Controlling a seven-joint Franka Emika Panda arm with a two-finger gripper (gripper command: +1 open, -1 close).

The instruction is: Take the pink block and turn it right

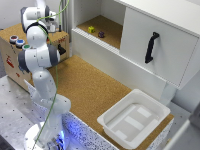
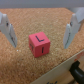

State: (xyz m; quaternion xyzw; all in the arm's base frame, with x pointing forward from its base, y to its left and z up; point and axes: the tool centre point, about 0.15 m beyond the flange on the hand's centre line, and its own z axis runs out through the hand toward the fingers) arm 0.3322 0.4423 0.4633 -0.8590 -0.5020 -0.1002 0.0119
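Cork-textured tabletop (image 1: 95,87) fills the workspace, granular and matte, bounded by a white cabinet (image 1: 150,45) with a black handle (image 1: 151,47) and an open shelf holding two small objects, one yellow (image 1: 91,29) and one dark (image 1: 101,34). White plastic bin (image 1: 134,119), rectangular with smooth raised walls, sits at about 4 o'clock from the table's centre in the exterior view. The Panda arm (image 1: 40,55) rises at about 9 o'clock, its wrist folded toward the far-left corner.

In the wrist view the pink block (image 2: 40,44) rests on the cork, a small cube with crisp edges, a smooth painted surface and dark markings on two visible faces. The gripper (image 2: 41,31) is spread wide, one pale finger (image 2: 9,31) at the block's 9 o'clock and the other at its 3 o'clock, both clear of it. The block cannot be made out in the exterior view, where the arm appears to hide it.

Step in hand, as judged: pre-grasp alignment, the block centred between the fingers but not yet held. The next move likely calls for a straight descent, closing on opposite flat faces, then a rightward wrist rotation. The rigid cube should grip securely; the cork may resist sliding.
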